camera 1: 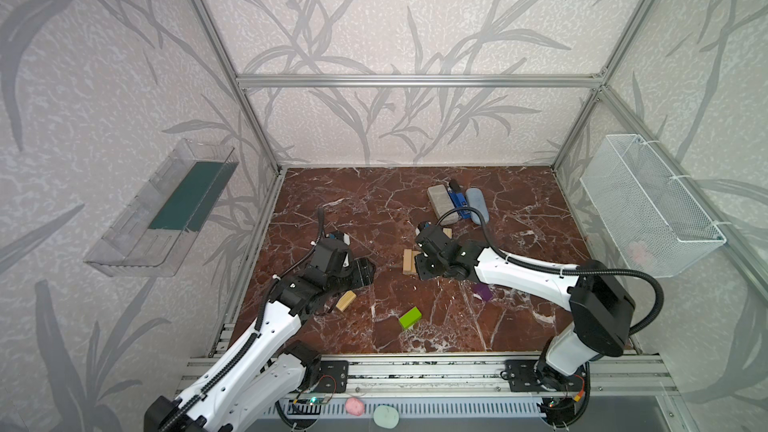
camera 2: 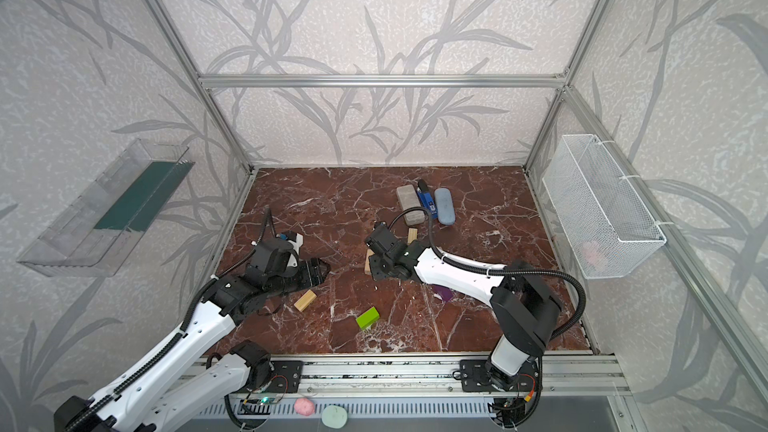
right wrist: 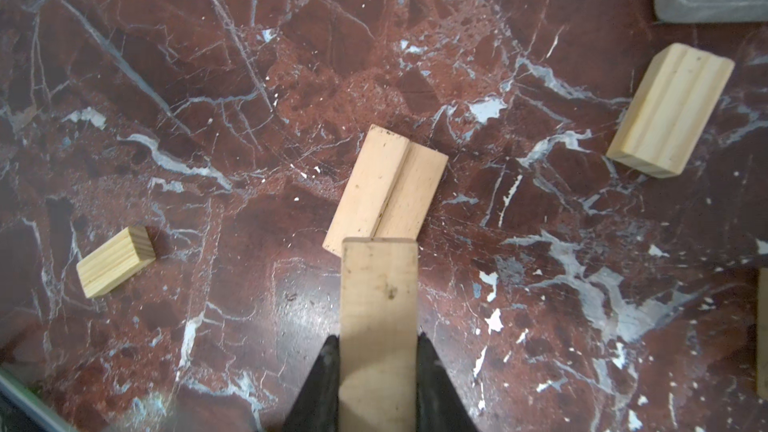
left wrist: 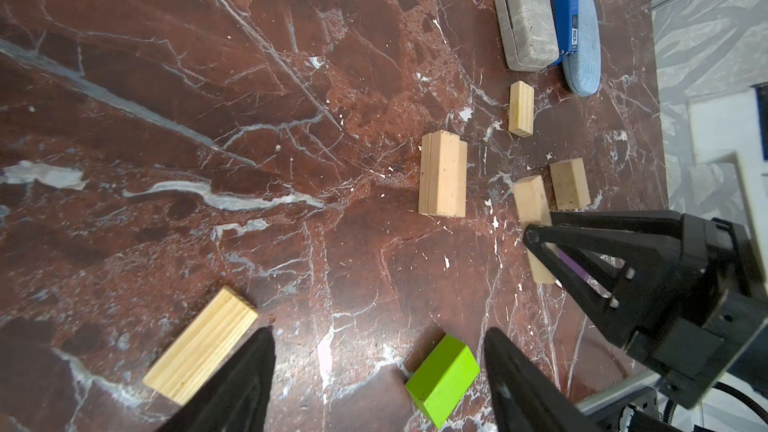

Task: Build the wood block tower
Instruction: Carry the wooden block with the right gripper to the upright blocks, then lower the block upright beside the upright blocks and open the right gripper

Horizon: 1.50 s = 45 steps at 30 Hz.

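Right wrist view showed the right gripper (right wrist: pixel 377 336) clamping a wood plank (right wrist: pixel 379 284) near the paired planks (right wrist: pixel 386 184), left gripper (left wrist: pixel 379 329) gaping empty.

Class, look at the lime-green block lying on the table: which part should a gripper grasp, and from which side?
Grip the lime-green block across its two long side faces, at mid-length, coming down from above. It lies flat and alone on the table, so those parallel faces are free; the open left gripper is free to take it.
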Each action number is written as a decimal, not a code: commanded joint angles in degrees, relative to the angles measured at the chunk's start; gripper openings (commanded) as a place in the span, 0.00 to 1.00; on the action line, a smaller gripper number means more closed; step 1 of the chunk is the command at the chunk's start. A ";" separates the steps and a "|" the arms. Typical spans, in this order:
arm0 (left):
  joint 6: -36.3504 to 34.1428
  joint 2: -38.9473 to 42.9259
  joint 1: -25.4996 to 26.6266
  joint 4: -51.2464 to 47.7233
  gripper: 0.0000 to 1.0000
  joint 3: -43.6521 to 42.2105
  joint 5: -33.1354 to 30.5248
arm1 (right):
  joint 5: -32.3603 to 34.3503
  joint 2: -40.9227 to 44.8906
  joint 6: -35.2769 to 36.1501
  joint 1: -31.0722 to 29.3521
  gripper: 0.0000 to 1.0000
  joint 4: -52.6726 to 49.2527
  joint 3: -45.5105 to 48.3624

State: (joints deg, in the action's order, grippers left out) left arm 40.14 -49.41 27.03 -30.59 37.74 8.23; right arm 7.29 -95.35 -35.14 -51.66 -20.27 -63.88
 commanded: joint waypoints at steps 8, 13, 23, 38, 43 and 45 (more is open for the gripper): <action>2.66 -4.42 0.71 11.03 0.76 -2.62 -1.07 | 3.22 -5.47 -8.40 2.24 0.23 8.64 1.90; 2.25 -7.56 0.75 11.91 0.76 -2.25 -1.07 | 1.06 -8.08 -8.43 3.14 0.22 9.63 0.85; 1.63 -9.49 0.90 11.76 0.76 -1.61 -1.46 | -0.74 -10.89 -8.68 3.50 0.22 9.81 -0.56; 1.43 -8.88 0.75 11.09 0.76 -1.44 -1.92 | -0.97 -11.44 -9.02 3.49 0.25 9.55 -1.03; 1.34 -8.95 0.85 10.98 0.76 -1.35 -1.82 | -0.89 -11.35 -9.19 3.50 0.30 9.05 -1.39; 1.34 -8.88 0.81 10.84 0.76 -1.29 -1.86 | -0.87 -11.27 -9.25 3.51 0.32 9.01 -1.17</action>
State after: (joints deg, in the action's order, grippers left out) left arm 42.02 -58.92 27.70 -19.62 35.86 7.38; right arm 6.42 -106.19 -43.94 -48.36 -10.68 -63.81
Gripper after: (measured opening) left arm 0.761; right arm 0.316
